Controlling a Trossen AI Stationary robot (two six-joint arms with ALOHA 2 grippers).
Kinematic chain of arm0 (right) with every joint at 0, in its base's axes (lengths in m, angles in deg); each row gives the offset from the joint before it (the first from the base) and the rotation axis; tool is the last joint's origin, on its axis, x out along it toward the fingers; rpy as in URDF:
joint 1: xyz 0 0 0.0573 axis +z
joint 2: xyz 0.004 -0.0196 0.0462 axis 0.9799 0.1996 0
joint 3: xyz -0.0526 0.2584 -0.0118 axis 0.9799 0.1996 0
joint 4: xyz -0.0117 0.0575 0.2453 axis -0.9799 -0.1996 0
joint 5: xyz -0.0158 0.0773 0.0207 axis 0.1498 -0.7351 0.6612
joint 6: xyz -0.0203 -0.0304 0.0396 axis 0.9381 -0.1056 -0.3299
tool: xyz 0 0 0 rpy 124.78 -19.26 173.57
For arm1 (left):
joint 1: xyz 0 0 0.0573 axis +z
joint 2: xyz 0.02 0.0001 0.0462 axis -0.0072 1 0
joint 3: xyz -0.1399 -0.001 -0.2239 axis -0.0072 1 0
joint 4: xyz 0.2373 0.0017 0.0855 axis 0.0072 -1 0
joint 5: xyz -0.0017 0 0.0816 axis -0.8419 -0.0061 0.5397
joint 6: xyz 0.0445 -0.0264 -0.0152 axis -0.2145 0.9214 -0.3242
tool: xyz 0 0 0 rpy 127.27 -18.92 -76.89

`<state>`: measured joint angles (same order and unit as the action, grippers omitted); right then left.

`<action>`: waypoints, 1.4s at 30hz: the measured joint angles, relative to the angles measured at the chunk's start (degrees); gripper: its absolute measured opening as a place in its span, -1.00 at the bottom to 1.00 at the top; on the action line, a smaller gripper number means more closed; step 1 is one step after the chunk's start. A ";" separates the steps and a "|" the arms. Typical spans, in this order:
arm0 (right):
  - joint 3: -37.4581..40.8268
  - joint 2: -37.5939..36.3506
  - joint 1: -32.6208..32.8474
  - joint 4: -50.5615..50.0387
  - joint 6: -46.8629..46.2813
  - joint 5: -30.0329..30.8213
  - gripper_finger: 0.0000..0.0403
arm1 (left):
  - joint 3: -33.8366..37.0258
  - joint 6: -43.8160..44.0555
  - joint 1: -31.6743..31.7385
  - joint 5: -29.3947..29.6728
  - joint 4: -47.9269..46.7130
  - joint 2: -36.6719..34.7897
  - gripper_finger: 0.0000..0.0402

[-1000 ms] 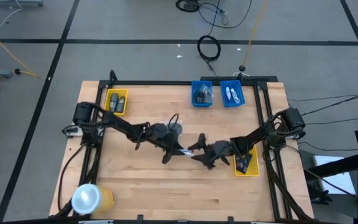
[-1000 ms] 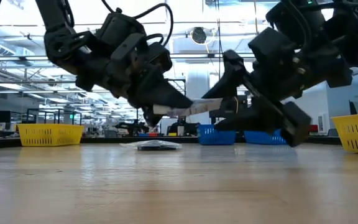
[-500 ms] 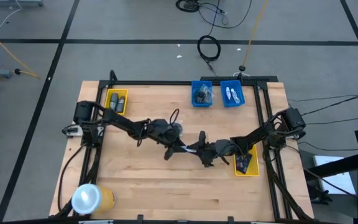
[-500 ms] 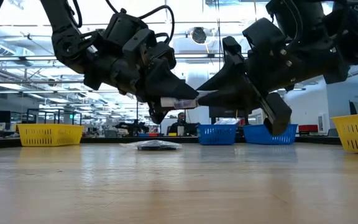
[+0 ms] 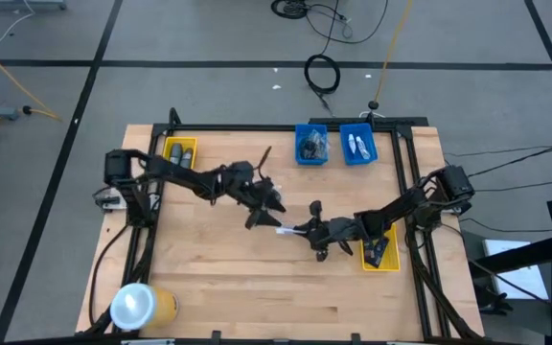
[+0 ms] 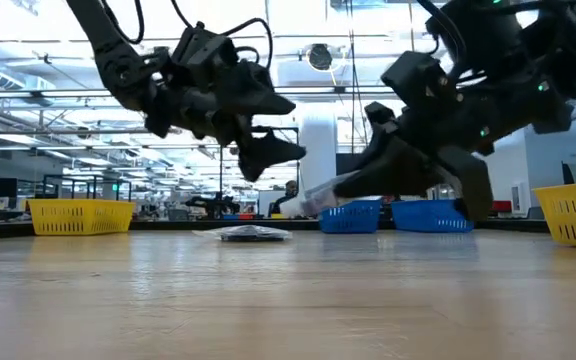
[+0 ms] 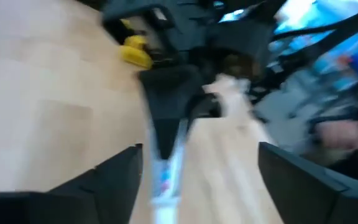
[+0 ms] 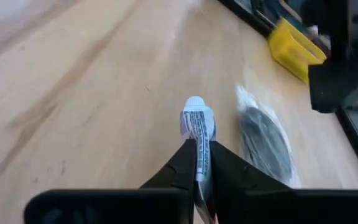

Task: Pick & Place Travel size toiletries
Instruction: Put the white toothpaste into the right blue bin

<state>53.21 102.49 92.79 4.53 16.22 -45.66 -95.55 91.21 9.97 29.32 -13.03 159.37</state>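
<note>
The right gripper (image 5: pixel 300 230) is clamped on one little white tube (image 5: pixel 285 230) with red-blue marks, held above the middle of the wooden table (image 5: pixel 238 278); in the right wrist view the tube (image 8: pixel 196 127) sticks out past the pinched fingers. The left gripper (image 5: pixel 268 199) hovers just beside it, its claw spread wide and holding nothing. One round grey disc in a clear bag (image 8: pixel 265 140) lies flat on the table near the tube. Two blue bins (image 5: pixel 311 144) stand side by side at the far edge, each with small items inside. Two yellow bins sit on the table, one at the far left (image 5: pixel 179 156), one by the right arm (image 5: pixel 379 251). One big yellow roll (image 5: pixel 142 305) rests at the near left corner
</note>
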 joint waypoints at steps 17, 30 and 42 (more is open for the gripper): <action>-0.06 -38.38 -21.18 -51.38 -37.62 31.33 -0.91 | 10.68 -7.50 -17.80 54.74 -3.33 -4.69 0.67; -0.03 -30.56 -55.98 -49.37 -39.60 8.02 -0.91 | 15.76 -4.92 -19.32 66.61 1.06 -4.65 0.52; -0.03 -20.04 -59.73 -41.99 -40.36 5.02 -0.62 | 15.77 -4.98 -19.84 66.13 0.91 -4.63 0.50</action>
<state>53.18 82.45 33.06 -37.46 -24.14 -40.65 -79.77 86.23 -9.87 95.45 -12.11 154.75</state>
